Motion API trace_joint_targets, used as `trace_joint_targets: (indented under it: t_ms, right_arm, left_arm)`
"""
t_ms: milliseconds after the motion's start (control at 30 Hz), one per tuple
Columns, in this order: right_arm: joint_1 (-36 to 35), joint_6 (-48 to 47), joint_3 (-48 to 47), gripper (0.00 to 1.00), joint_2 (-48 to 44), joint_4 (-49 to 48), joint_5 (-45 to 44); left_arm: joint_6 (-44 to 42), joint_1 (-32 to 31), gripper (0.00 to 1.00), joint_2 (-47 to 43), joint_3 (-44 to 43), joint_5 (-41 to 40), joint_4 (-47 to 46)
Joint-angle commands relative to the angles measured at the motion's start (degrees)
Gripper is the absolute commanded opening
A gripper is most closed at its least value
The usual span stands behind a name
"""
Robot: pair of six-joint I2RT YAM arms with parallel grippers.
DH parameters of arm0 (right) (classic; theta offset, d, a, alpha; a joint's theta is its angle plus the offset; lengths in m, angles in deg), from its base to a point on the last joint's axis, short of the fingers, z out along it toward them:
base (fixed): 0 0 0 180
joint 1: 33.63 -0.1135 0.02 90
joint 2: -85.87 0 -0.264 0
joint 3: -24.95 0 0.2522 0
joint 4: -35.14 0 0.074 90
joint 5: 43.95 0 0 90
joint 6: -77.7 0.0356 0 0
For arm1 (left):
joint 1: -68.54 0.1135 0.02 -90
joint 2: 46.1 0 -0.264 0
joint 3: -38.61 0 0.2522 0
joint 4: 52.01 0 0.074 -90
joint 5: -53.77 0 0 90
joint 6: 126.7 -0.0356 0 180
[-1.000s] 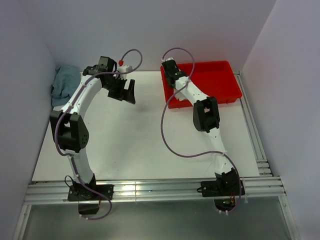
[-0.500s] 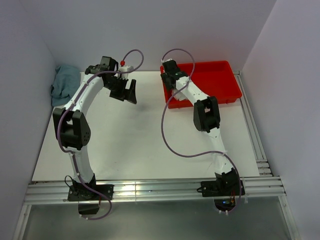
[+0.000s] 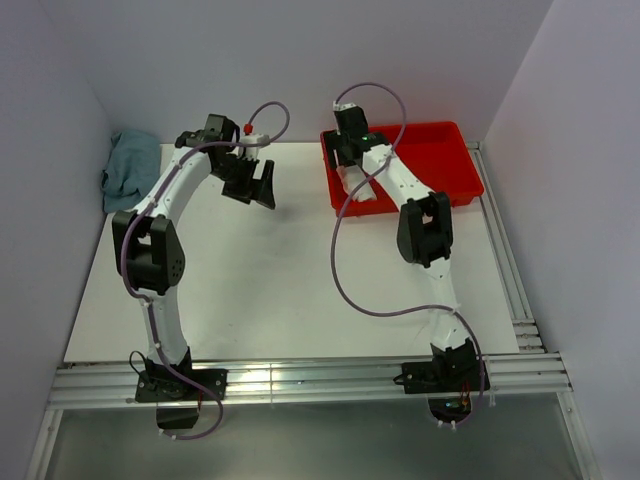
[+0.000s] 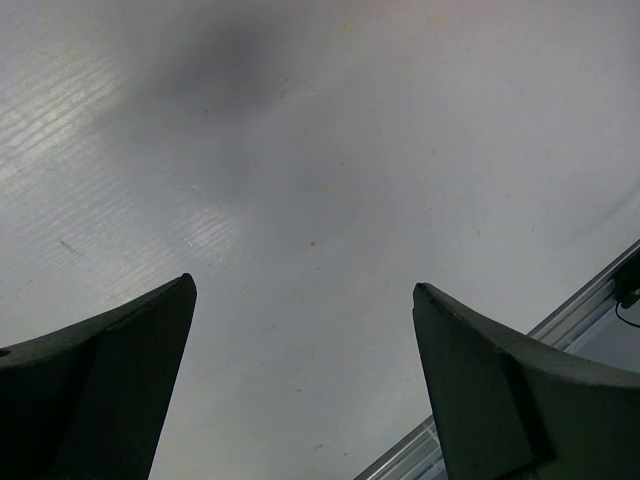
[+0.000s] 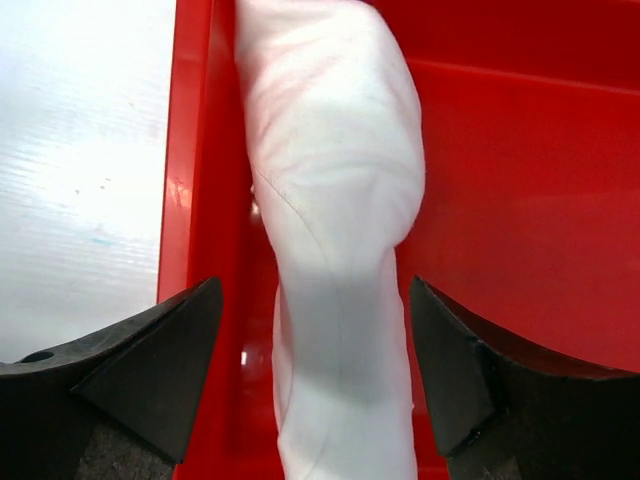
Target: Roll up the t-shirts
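Observation:
A cream-white t-shirt point(image 5: 335, 200), rolled into a long bundle, lies in the left end of the red bin point(image 5: 520, 180). In the top view the t-shirt point(image 3: 358, 186) shows as a pale patch below the right wrist. My right gripper point(image 5: 315, 285) hangs just above the roll, open. One finger stands on each side of the bundle, with red bin floor showing in both gaps. My left gripper point(image 4: 303, 285) is open over the bare white table point(image 4: 300, 150) with nothing between its fingers. In the top view the left gripper point(image 3: 262, 188) is at the back left-centre.
The red bin point(image 3: 445, 160) stands at the table's back right corner. A crumpled blue-grey cloth point(image 3: 130, 170) lies against the left wall at the back. An aluminium rail point(image 3: 300, 380) runs along the near edge by the arm bases.
My right gripper's jaws have spread apart and the wrist has risen and turned a little over the bin, so the white roll now shows below it. The left arm moved slightly.

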Motion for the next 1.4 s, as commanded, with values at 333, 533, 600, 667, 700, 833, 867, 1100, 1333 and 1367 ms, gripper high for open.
trace_joint_targets:
  t_ms: [333, 533, 600, 667, 700, 833, 867, 1100, 1333, 1367]
  right_arm:
    - [3.6, 12.5, 14.8, 0.81, -16.4, -3.6, 2.1]
    - [5.1, 19.1, 22.8, 0.68, -22.3, -3.0, -2.0]
    - [5.1, 19.7, 24.8, 0.59, -23.3, -2.4, -1.7]
    - [5.1, 20.6, 27.1, 0.50, -24.0, -2.4, -1.1]
    - [5.0, 20.9, 27.7, 0.47, -24.4, -2.3, -1.0]
    - [5.0, 22.0, 30.3, 0.34, -23.9, -2.4, 0.4]
    - [5.0, 22.1, 29.9, 0.28, -23.6, -1.6, 0.5]
    - [2.9, 21.2, 23.7, 0.18, -17.3, 2.2, 1.9]
    - [0.5, 22.1, 23.2, 0.17, -14.6, 0.9, 4.1]
    - [0.2, 22.1, 23.1, 0.17, -14.2, 0.8, 4.3]
  left_arm:
    - [-0.5, -0.3, 0.95, 0.3, -1.4, 1.9, -0.5]
    - [-0.4, -0.3, 0.95, 0.5, -0.4, 2.5, -1.0]
    - [-0.3, -0.3, 0.95, 0.4, 0.0, 2.5, -1.2]
    - [-0.5, -0.3, 0.94, 0.3, 0.5, 2.3, -1.3]
    - [-0.6, -0.3, 0.94, 0.2, 0.6, 2.2, -1.3]
    - [-0.4, -0.3, 0.94, 0.2, 1.5, 2.1, -1.9]
    - [-0.4, -0.3, 0.94, 0.2, 1.5, 2.1, -1.8]
    - [-0.3, -0.3, 0.94, 0.6, 1.4, 1.9, -1.9]
    - [-0.2, -0.3, 0.94, 1.6, 0.7, 1.8, -1.8]
    - [-0.2, -0.3, 0.94, 1.8, 0.4, 1.9, -1.6]
